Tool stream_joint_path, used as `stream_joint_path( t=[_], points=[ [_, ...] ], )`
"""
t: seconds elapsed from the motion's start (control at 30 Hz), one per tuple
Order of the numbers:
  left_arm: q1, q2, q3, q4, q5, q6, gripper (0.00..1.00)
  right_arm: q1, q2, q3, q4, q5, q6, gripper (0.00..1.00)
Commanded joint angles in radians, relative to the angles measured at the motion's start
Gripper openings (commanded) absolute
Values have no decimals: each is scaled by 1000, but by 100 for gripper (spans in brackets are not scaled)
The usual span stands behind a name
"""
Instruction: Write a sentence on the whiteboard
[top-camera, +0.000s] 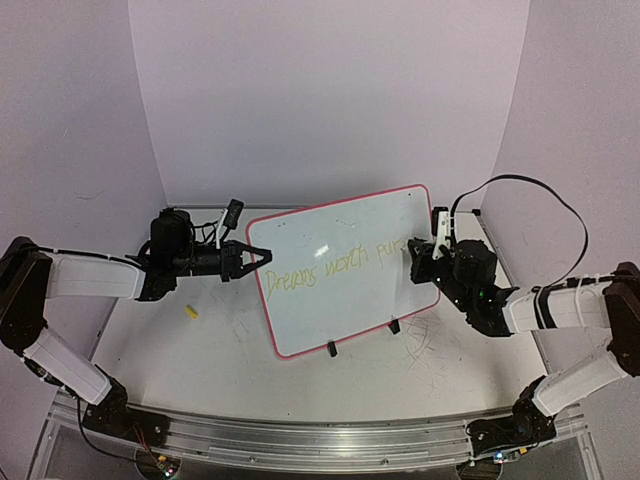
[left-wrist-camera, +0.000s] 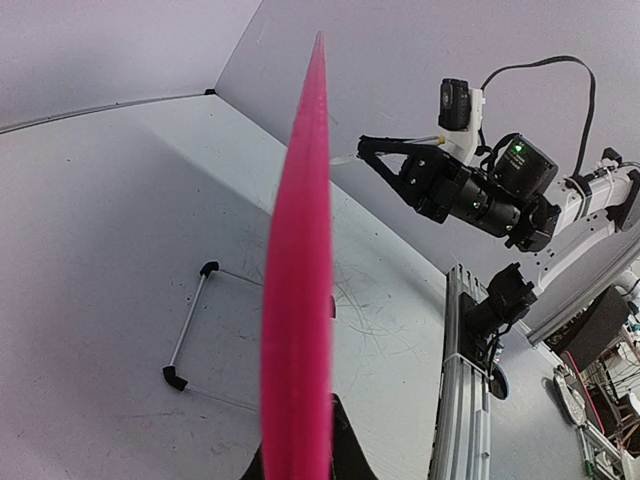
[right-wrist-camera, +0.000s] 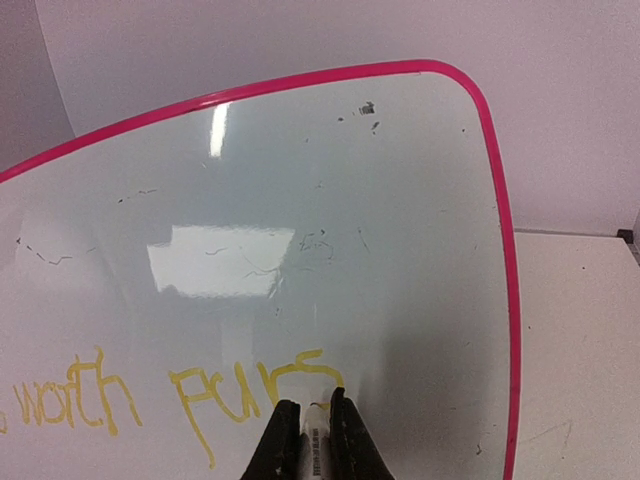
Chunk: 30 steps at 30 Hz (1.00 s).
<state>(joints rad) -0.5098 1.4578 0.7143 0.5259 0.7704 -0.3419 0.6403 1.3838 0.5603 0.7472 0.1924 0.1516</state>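
The whiteboard (top-camera: 335, 222) stands tilted on small black legs at the table's middle, its pink rim (left-wrist-camera: 297, 300) seen edge-on in the left wrist view. My left gripper (top-camera: 262, 254) is shut on the board's left edge, its black fingers (left-wrist-camera: 352, 452) on either side of the rim. The sentence (top-camera: 330, 268) runs in yellow and reads "Dreams worth purs" (right-wrist-camera: 255, 390). My right gripper (right-wrist-camera: 315, 420) is shut on a white marker (right-wrist-camera: 317, 447), whose tip touches the board (right-wrist-camera: 350, 200) at the last letter. In the top view the right gripper (top-camera: 412, 250) sits at the board's right side.
A small yellow cap (top-camera: 191, 311) lies on the tabletop left of the board. The board's black feet (top-camera: 331, 349) rest on the scribbled table. Its wire stand leg (left-wrist-camera: 190, 325) sticks out behind it. Purple walls close in the back and sides.
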Motion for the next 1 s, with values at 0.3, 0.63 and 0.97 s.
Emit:
stream_joint_path(
  t=[0.3, 0.63, 0.97],
  points=[
    [16, -1, 5, -76, -84, 115, 0, -23, -116, -15, 23, 31, 2, 0],
    [16, -5, 5, -77, -79, 112, 0, -23, -47, 19, 56, 21, -20, 0],
    [16, 6, 13, -76, -75, 113, 0, -24, -11, 50, 71, 45, -35, 0]
  ],
)
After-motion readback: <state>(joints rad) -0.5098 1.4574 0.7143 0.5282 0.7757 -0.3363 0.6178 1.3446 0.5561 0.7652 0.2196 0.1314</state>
